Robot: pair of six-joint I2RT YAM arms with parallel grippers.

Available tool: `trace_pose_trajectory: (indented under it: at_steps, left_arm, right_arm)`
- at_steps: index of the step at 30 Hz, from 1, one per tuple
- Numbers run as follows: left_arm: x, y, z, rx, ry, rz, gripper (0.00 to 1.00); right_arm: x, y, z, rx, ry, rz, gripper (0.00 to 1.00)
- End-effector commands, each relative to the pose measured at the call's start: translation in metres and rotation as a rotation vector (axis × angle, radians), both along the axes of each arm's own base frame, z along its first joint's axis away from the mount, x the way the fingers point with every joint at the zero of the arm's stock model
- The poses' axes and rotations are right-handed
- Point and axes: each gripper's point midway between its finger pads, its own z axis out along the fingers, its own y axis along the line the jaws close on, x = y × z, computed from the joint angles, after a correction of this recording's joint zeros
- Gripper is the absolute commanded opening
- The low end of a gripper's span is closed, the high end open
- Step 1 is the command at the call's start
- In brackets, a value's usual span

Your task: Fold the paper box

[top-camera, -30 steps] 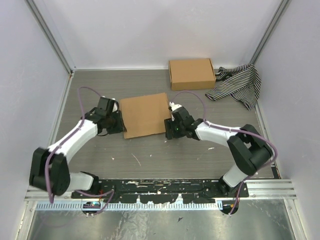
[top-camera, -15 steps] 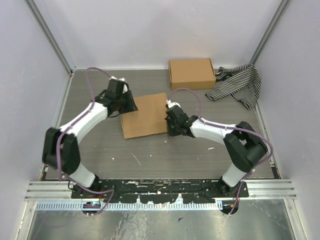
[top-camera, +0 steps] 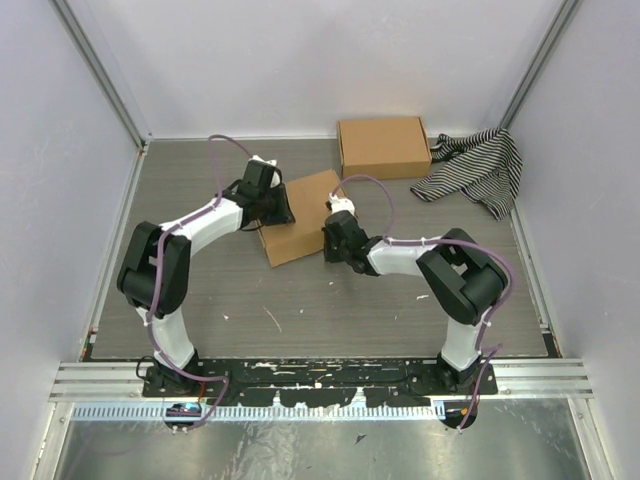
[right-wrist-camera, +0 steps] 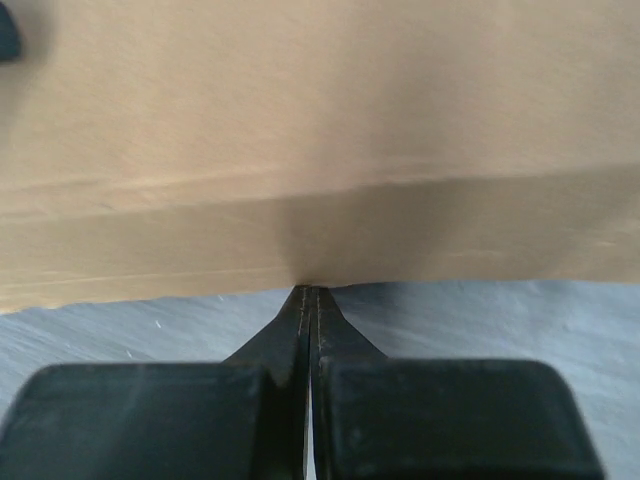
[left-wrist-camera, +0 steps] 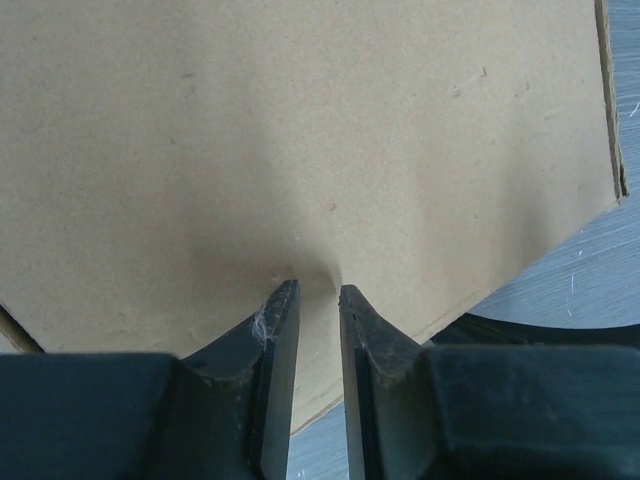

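The paper box (top-camera: 305,218), plain brown cardboard, lies turned at an angle in the middle of the table. My left gripper (top-camera: 283,212) is at its left side. In the left wrist view the fingertips (left-wrist-camera: 282,296) press on the broad cardboard face (left-wrist-camera: 300,130), a narrow gap between them and nothing in it. My right gripper (top-camera: 333,232) is at the box's right side. In the right wrist view it (right-wrist-camera: 311,290) is shut, its tips touching the lower edge of a cardboard wall (right-wrist-camera: 320,130) just above the table.
A fully formed brown cardboard box (top-camera: 384,147) stands at the back, with a black-and-white striped cloth (top-camera: 475,168) heaped to its right. White walls with metal rails close in the table on three sides.
The box has turned and slid toward the back, and shows a smaller outline. My left arm swung from its near-left corner to its left side and narrowed its jaws. My right gripper shut and moved left.
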Motion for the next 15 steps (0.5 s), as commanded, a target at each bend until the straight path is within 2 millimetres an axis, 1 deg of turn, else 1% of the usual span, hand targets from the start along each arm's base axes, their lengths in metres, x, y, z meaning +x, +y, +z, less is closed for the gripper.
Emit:
trace_pose_trajectory:
  at_steps: [1,5,7,8,11,13,15]
  left_arm:
    - [-0.03,-0.009,-0.05,0.03,0.147,-0.091,0.29]
    - [-0.037,-0.016,-0.057,0.014,0.168,-0.129,0.28]
    - [-0.04,-0.018,-0.06,0.008,0.179,-0.148,0.27]
    - [-0.042,-0.019,-0.061,0.005,0.185,-0.155,0.26]
    - [-0.048,-0.016,-0.063,0.013,0.189,-0.167,0.23]
    - [-0.052,-0.014,-0.064,0.02,0.19,-0.178,0.23]
    - [-0.054,-0.01,-0.063,0.034,0.189,-0.183,0.22]
  right_arm:
    - [0.038,0.056,0.036,0.155,-0.151,0.071,0.01]
    - [0.041,0.091,0.041,0.211,-0.159,0.173,0.01]
    - [0.043,0.105,0.047,0.243,-0.161,0.209,0.01]
    - [0.045,0.109,0.049,0.248,-0.159,0.211,0.01]
    - [0.052,0.108,0.052,0.239,-0.165,0.185,0.01]
    - [0.057,0.101,0.055,0.212,-0.175,0.145,0.01]
    - [0.061,0.088,0.059,0.175,-0.184,0.096,0.01]
